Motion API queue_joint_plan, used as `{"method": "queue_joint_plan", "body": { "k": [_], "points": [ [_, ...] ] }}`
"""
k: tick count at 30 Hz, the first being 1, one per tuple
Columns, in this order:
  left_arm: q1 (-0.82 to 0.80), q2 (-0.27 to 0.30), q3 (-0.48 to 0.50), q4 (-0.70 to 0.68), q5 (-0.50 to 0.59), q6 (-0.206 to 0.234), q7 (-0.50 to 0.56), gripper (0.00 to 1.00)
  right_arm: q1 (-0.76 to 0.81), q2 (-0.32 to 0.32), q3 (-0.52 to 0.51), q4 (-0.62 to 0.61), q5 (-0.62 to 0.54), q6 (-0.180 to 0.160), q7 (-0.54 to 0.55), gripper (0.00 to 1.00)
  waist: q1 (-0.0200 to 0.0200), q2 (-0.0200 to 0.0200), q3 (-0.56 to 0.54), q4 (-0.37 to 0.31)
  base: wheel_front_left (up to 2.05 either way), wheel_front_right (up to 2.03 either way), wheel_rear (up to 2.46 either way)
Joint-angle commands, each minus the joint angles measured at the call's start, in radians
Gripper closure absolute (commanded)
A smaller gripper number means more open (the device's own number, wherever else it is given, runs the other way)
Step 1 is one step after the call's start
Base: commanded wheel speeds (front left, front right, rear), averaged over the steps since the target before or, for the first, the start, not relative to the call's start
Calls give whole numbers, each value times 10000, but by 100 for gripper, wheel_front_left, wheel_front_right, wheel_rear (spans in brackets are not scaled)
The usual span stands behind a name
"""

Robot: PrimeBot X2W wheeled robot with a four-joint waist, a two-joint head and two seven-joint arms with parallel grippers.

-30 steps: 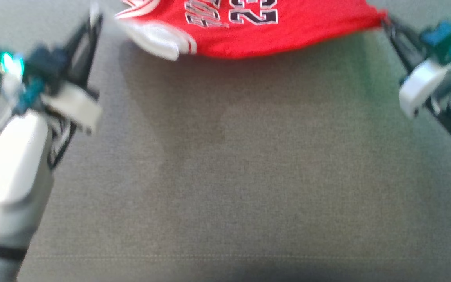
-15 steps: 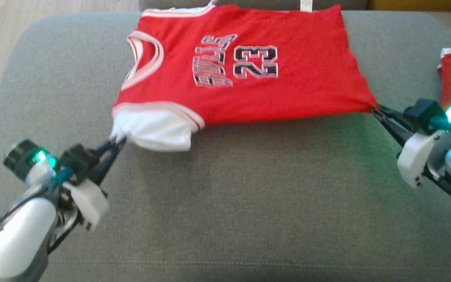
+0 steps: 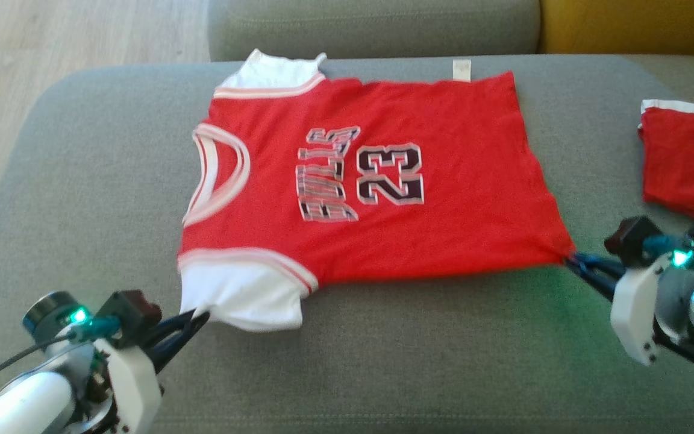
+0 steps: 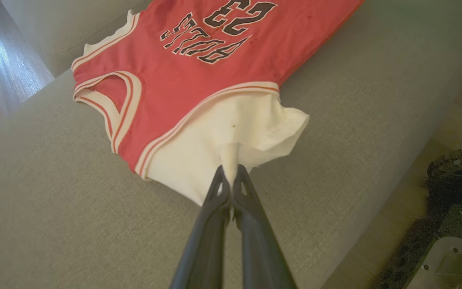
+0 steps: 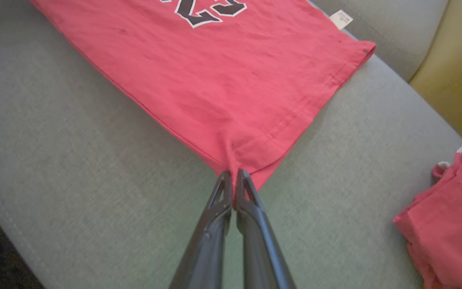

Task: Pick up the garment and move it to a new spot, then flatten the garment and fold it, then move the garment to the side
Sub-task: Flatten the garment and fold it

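With fingers [image 4: 213, 228] clamped, stretching shirt [image 3: 443, 181] over couch [image 3: 413, 361]: left gripper [image 4: 231, 178] on white sleeve [image 4: 215, 132], right gripper [image 5: 234, 174] on hem corner [image 5: 255, 154]. Likely flattening; next, release, then fold.

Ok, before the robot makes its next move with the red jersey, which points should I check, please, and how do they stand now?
1. Grip of the left pincer on the white sleeve: ok, shut.
2. Grip of the right pincer on the hem corner: ok, shut.
3. Flatness of the jersey on the cushion: not ok, the sleeve is bunched at the pincer.
4. Bare cushion in front of the jersey: ok.
5. Gap between the second red garment and the jersey: ok.
6. Smoothness of the underside layer: cannot tell.
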Motion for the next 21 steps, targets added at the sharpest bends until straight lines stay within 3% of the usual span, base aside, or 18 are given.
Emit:
{"method": "queue_joint_plan", "body": {
  "k": [1, 8, 21],
  "points": [
    [-395, 688, 325, -340, -266, 15, 91, 100, 346, -605, -57, -413, 108, -7, 360, 100, 1, 0, -116, -14, 0, 0, 0],
    [-364, 1268, -301, -769, -1024, 14, 392, 100, 1232, -1480, -46, -2183, 227, -7, 1801, 100, 1, 0, -423, 14, 0, 0, 0],
    [-260, 1722, -1003, -1241, -1783, 14, 635, 100, 2184, -2414, -45, -3383, 846, -7, 3338, 100, 1, 0, -757, 55, 0, 0, 0]
  ]
}}
